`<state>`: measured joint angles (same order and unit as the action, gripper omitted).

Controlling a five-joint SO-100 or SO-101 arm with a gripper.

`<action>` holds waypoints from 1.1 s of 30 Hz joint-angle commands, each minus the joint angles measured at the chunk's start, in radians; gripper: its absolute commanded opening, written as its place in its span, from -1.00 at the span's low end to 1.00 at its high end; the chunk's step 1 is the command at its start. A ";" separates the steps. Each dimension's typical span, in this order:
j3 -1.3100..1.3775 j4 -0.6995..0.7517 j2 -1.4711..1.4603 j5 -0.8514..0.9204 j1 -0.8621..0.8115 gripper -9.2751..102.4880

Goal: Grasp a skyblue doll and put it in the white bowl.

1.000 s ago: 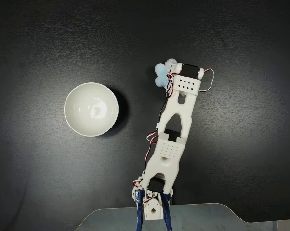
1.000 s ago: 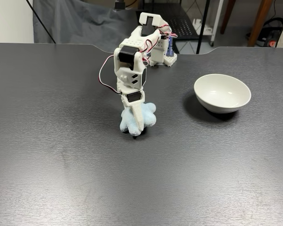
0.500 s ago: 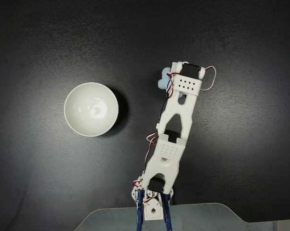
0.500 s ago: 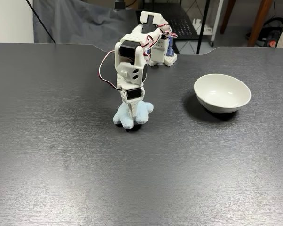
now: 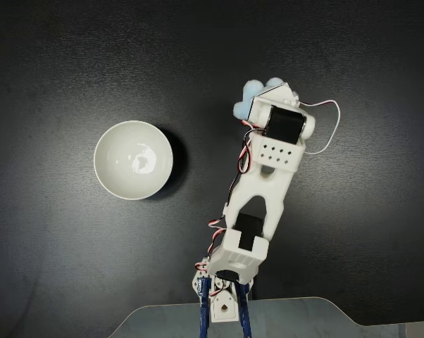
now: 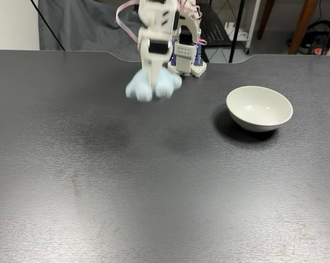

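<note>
Where a fixed view looks straight down, the skyblue doll (image 5: 252,98) pokes out from under the arm's end, well right of the white bowl (image 5: 133,160) on the dark worktop (image 5: 353,211). In a fixed view from the front, the gripper (image 6: 152,90) is clamped on the doll, held clear above the worktop near its far edge; bowl sits toward the far right corner.

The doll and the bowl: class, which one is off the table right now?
The skyblue doll, clamped in the gripper above the tabletop. The white bowl rests on the table.
</note>
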<state>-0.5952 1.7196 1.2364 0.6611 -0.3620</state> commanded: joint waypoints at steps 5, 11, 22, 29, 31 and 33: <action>-0.058 0.057 0.423 -0.051 0.100 -0.86; -0.278 0.055 0.574 -0.054 0.328 -0.86; -0.354 0.055 0.606 -0.259 0.764 -0.86; -0.492 0.054 0.474 -0.310 0.914 -0.86; -0.545 0.052 0.436 -0.318 0.914 -0.86; -0.580 0.051 0.393 -0.318 0.916 -0.86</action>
<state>-1.1443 1.7196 1.6521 0.3574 0.5369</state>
